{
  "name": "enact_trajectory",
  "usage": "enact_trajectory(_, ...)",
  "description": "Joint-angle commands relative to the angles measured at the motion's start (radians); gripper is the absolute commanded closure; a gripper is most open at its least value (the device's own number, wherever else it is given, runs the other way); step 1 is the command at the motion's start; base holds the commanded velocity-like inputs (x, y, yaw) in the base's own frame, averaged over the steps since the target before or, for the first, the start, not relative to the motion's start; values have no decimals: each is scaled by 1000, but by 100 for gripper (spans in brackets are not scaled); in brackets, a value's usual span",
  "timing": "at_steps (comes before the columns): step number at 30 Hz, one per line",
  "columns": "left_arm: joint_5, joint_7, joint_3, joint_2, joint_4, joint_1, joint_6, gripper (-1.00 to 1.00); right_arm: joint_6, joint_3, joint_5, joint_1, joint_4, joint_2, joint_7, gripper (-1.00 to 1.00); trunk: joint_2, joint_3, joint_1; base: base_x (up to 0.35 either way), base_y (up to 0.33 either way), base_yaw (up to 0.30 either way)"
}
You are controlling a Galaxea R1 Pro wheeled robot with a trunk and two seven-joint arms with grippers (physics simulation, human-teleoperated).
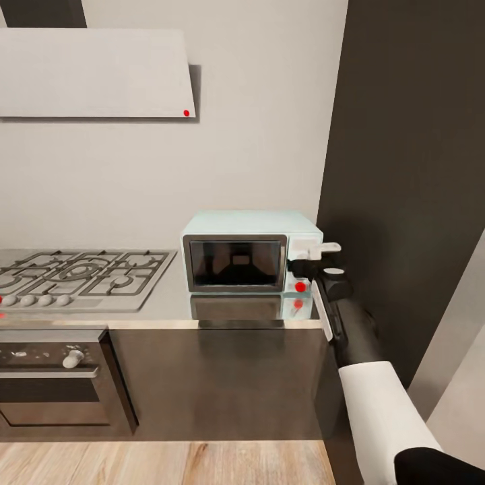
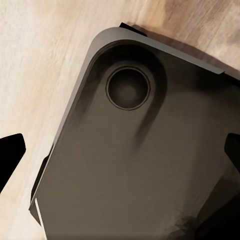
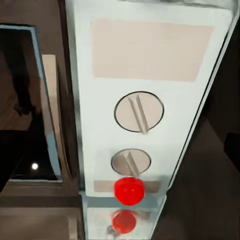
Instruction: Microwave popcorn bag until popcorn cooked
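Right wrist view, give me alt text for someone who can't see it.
Close-up of the microwave's pale control panel: two round knobs and, past the smaller one, a red button. Beside the panel is the dark glass door; the glossy countertop mirrors the button.

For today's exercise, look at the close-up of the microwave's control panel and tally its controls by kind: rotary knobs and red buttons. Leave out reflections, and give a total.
Rotary knobs: 2, the larger knob and the smaller knob
Red buttons: 1, the red button; the red spot lower down is its reflection on the countertop
Total: 3 controls on the microwave
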Motion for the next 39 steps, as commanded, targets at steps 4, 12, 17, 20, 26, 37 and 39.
enact_trajectory(4, -6, -1, 2, 0, 0, 0, -2, -100, -43, 1, 3, -1, 31, 29, -52, -100, -1, -1, 0, 0, 0, 0)
enact_trajectory(12, -11, -8, -4, 0, -2, 0, -2, -100, -46, 3, -2, 4, 45, 35, -58, -100, -1, -1, 0, 0, 87, 0)
enact_trajectory(17, -11, -8, 0, 0, -3, 0, -2, -100, -43, 9, 3, 5, 72, 39, -59, -100, -1, -1, 0, 25, 184, 0)
enact_trajectory(20, -11, -8, 0, 0, -3, 0, -2, -100, -31, 10, 3, 5, 69, 41, -57, -100, -1, -1, 0, 0, 0, 0)
enact_trajectory(26, -11, -8, 0, 1, -4, 0, -2, -100, -31, 12, -1, 5, 71, 38, -49, -100, -1, -1, 0, 0, 0, 0)
enact_trajectory(37, -15, -8, -8, 1, -4, 0, -2, -100, -33, 12, -2, 5, 71, 39, -36, -100, -1, -1, 0, 72, 59, 0)
enact_trajectory(39, -16, -8, -8, 1, -4, 0, -2, -100, -33, 11, -2, 5, 71, 38, -25, -100, -1, -1, 0, 41, 36, 0)
